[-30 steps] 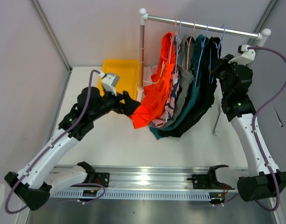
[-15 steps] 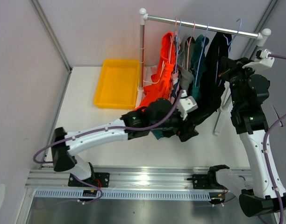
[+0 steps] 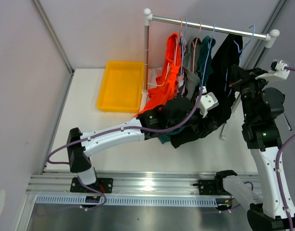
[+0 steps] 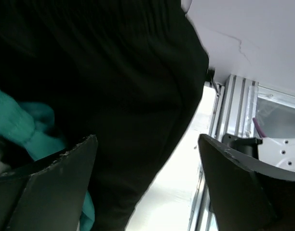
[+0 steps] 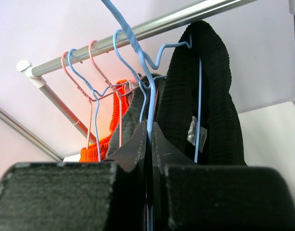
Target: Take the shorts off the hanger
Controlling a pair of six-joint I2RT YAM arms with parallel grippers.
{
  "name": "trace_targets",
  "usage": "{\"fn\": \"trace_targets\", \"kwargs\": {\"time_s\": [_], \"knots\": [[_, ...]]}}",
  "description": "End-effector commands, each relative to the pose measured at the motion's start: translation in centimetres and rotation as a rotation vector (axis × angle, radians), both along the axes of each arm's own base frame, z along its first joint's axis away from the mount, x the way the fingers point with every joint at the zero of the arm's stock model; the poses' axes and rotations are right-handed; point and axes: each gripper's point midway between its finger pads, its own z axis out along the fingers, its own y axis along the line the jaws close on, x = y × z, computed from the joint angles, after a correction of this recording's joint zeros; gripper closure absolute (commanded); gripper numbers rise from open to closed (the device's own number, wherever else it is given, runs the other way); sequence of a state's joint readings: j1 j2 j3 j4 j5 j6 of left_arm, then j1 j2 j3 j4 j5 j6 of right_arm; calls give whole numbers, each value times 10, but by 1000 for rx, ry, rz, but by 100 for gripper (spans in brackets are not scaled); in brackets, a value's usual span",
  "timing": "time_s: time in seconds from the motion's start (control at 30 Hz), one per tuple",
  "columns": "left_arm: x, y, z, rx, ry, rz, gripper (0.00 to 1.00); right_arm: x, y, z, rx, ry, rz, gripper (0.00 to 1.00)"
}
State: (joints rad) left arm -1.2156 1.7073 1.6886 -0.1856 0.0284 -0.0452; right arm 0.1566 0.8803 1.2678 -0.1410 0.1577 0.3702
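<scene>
Two claws meet at the black shorts [image 3: 223, 62], which hang at the right end of the rail [image 3: 205, 26]. The right claw [image 5: 150, 127] pinches the blue hanger [image 5: 148, 96] by its wire. The left claw [image 4: 147, 142] is spread wide against their lower cloth.

Left tool [image 4: 147, 140] agape, arm [image 3: 113, 137] stretched rightward; right tool [image 5: 149, 129] pinched, raised.

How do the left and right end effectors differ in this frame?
The left end effector is open, its fingers spread before the black shorts; the right end effector is shut on the blue hanger. The left is low at the shorts' hanging part; the right is up near the rail. Both work at the black shorts.
</scene>
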Motion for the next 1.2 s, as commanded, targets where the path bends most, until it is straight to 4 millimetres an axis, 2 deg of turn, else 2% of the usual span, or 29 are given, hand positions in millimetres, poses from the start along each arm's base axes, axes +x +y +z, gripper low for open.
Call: {"fn": "trace_targets", "kwargs": {"time_s": [0.0,0.03,0.23,0.27,0.3,0.37,0.4,0.57,0.63,0.67,0.7,0.73,0.77,0.8,0.83,0.9,0.97,1.03,1.07,1.1,1.13,1.17], "knots": [[2,-13,14,-38,-32,-12,13,-11,1,25,31,-90,18,100],[0,-16,12,-38,-27,-27,19,-10,1,24,35,-87,17,100],[-1,-26,-5,-17,-8,-47,36,-11,1,27,46,-94,22,100],[-1,-27,-8,-15,-2,-49,43,-11,1,26,46,-89,21,100],[-2,-27,-10,-11,2,-51,52,-11,0,26,47,-90,18,100],[-1,-27,-12,-12,11,-44,85,-13,0,27,48,-92,16,100],[0,-26,-15,-9,16,-36,98,-12,-1,25,47,-89,11,100],[-10,-18,-12,-19,13,-44,100,-13,-5,27,49,-88,-9,100],[-26,-8,-20,4,14,-43,100,-13,-8,30,49,-91,-22,100],[-35,-3,-36,32,21,-48,100,-12,-10,31,41,-91,-33,100],[-57,-3,-39,31,24,-83,100,-8,-10,30,36,-77,-39,100],[-63,7,-41,21,20,-59,100,-5,-12,30,29,-71,-47,100],[-76,14,-62,51,47,-62,100,-4,-15,35,21,-69,-60,100],[-98,14,-66,49,56,-94,100,-3,-16,38,15,-70,-66,100],[-107,26,-92,86,73,-88,100,2,-19,37,12,-58,-81,100],[-128,24,-96,53,121,-104,100,3,-22,41,1,-57,-96,100],[-134,24,-112,60,163,-103,100,5,-23,36,6,-37,-100,100],[-132,21,-112,56,162,-92,100,0,-19,33,30,-30,-75,100],[-126,18,-112,65,141,-66,100,-1,-18,26,36,-4,-68,100],[-119,13,-102,52,122,-40,100,-4,-16,23,55,6,-55,100],[-111,11,-101,63,104,-10,100,-7,-13,19,59,18,-34,100],[-93,0,-83,47,78,36,100,-18,-11,15,67,34,-19,100]]}}
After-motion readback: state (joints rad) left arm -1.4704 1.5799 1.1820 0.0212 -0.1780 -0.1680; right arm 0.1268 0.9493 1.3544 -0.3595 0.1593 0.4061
